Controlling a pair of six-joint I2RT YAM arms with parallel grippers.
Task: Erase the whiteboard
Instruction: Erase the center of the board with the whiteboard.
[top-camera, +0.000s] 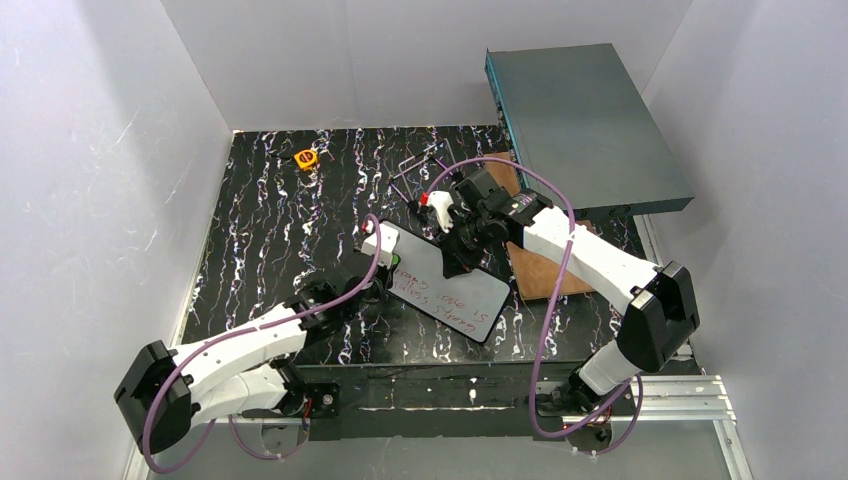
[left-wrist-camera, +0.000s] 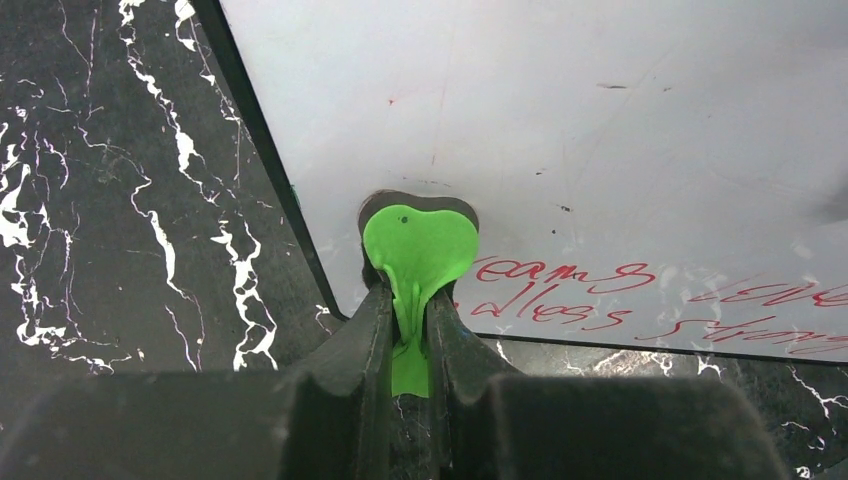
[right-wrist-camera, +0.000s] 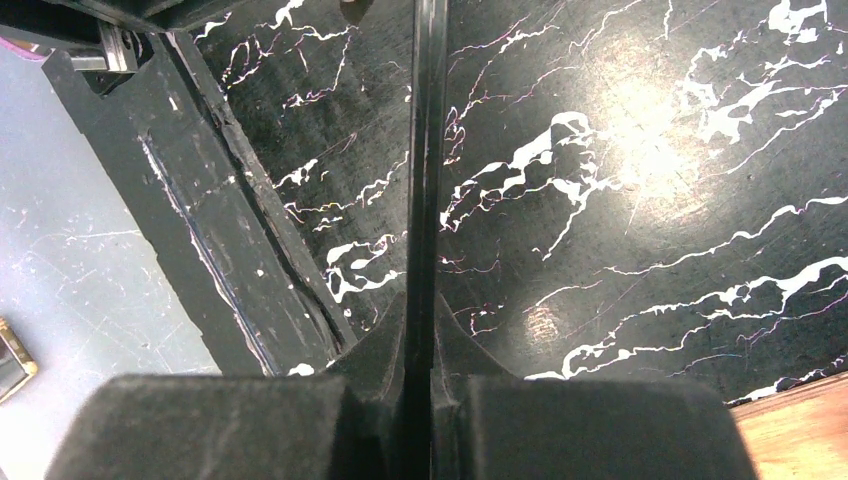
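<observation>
Top view: whiteboard (top-camera: 450, 290) sits mid-table (top-camera: 260, 240), red writing (top-camera: 440, 305) on its near part. The left hand (top-camera: 380, 243) is at the board's near-left corner and the right hand (top-camera: 458, 255) over its far edge.

Left wrist: left hand (left-wrist-camera: 410, 310) is pinched shut on a green heart-shaped pad (left-wrist-camera: 420, 250), pressed to the board (left-wrist-camera: 600, 120) just above the text (left-wrist-camera: 600, 290). Risk: thin grip, so the pad could twist or slip w/ sideways drag.

Right wrist: right hand (right-wrist-camera: 420, 330) is clamped tight on a thin black edge (right-wrist-camera: 428, 150), prob. the board's frame seen edge-on. Risk: if that hold slips, the board skids or tips under wiping pressure and the writing gets missed.
</observation>
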